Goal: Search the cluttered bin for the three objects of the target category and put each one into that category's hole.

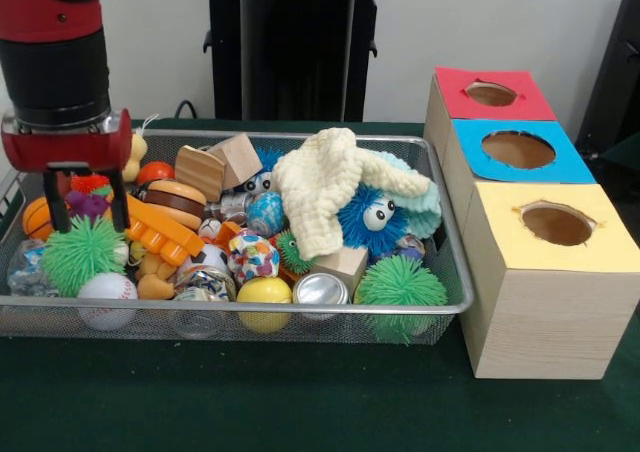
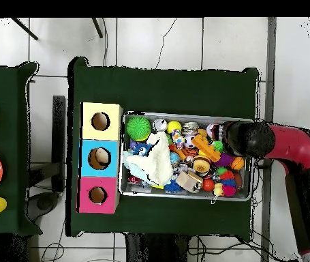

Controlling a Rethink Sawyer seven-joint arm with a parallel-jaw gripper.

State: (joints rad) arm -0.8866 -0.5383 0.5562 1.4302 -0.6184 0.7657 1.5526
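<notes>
Front view, at the gripper [image 1: 85,207]: hanging over the left end of the bin [image 1: 330,322], fingers [image 1: 50,200] spread wide and pointing straight down, nothing between them. Tips level with the top of the clutter, apparently not yet touching anything.

Directly under and slightly forward of the tips: a green spiky ball [image 1: 80,254]. Round, so no long axis to line up with; probably a straight drop and a squeeze, if the ball belongs to the wanted category. Cannot tell which category that is. Just right of the tips: an orange toy [image 1: 160,234], long, lying aslant from upper left to lower right, crosswise to the finger line. In front of the spiky ball, against the near wall: a baseball [image 1: 107,297]. Much of the right half hidden under a cream cloth [image 1: 320,187].

Holes all at the opposite end: red box [image 1: 530,107], blue box [image 1: 575,167] and yellow box [image 1: 600,242], in a row just beyond the bin's right end. Any pick here likely means a carry along the whole length of the bin.

Overhead view: same layout, arm [image 2: 290,147] reaching in over the end of the bin farthest from the boxes.
</notes>
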